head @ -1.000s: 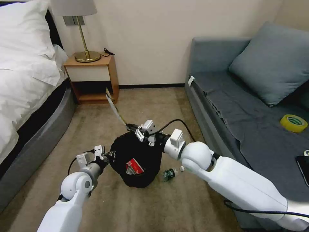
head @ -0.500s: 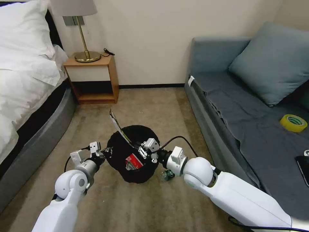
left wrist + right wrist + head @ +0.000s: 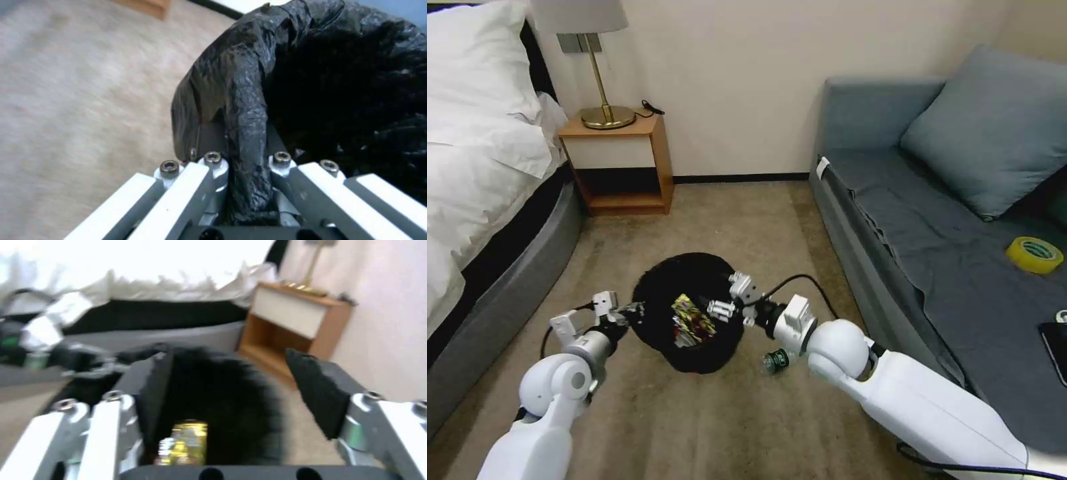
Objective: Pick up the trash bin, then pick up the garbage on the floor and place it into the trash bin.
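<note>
Clamping the bag-lined rim, the left end effector [image 3: 627, 312] holds the trash bin [image 3: 690, 313] tilted just above the carpet at centre. The right end effector [image 3: 720, 308] hovers over the mouth, jaws apart and empty. A yellow wrapper [image 3: 692, 313] lies inside; its printing is unreadable. One green bottle [image 3: 776, 360] remains on the floor, near right of the bin.

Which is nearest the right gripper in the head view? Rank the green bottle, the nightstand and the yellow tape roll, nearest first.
From the right gripper, open over the trash bin:
1. Green bottle, on the carpet just beside the bin, under the right forearm.
2. Nightstand, against the far wall by the bed.
3. Yellow tape roll, on the sofa seat, far to the right.
</note>
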Robot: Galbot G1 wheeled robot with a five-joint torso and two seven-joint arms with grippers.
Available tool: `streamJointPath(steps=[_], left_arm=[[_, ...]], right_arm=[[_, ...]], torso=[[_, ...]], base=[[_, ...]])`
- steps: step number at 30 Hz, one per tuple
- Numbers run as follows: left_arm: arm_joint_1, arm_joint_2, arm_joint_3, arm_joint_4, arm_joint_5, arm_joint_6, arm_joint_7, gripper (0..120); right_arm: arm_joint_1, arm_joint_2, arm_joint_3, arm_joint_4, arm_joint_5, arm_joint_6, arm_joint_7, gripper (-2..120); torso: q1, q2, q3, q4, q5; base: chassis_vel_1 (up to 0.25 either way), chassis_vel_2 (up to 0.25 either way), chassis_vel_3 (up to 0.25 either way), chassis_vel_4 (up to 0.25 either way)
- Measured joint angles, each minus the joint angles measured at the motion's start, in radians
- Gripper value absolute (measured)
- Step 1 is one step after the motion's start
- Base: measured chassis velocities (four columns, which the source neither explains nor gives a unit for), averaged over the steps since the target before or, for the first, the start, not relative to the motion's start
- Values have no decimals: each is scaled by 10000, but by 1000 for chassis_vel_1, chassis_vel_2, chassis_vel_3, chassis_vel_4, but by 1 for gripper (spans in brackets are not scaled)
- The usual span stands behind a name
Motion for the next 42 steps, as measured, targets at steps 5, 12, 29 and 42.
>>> streamJointPath(steps=[5, 12, 29, 42], left_arm=[[153, -93, -535, -34, 556, -320, -133, 4], [238, -187, -1016, -84, 604, -402, -166, 4], [435, 52, -1583, -65, -131, -321, 44, 4], [207, -3, -1477, 396, -192, -315, 73, 4]], right_arm=[[112, 210, 581, -542, 406, -111, 782, 92], [344, 1422, 295, -2113, 2972, -1254, 3707, 100], [2053, 4143, -198, -6696, 7579, -3059, 8902, 100], [2165, 4267, 459, -7801, 9640, -3966, 11816, 100]], torso=[[0, -1, 0, -2, 0], [0, -1, 0, -5, -1], [1, -1, 1, -3, -1], [0, -1, 1, -3, 1]], base=[[0, 0, 0, 0], [0, 0, 0, 0], [0, 0, 0, 0], [0, 0, 0, 0]])
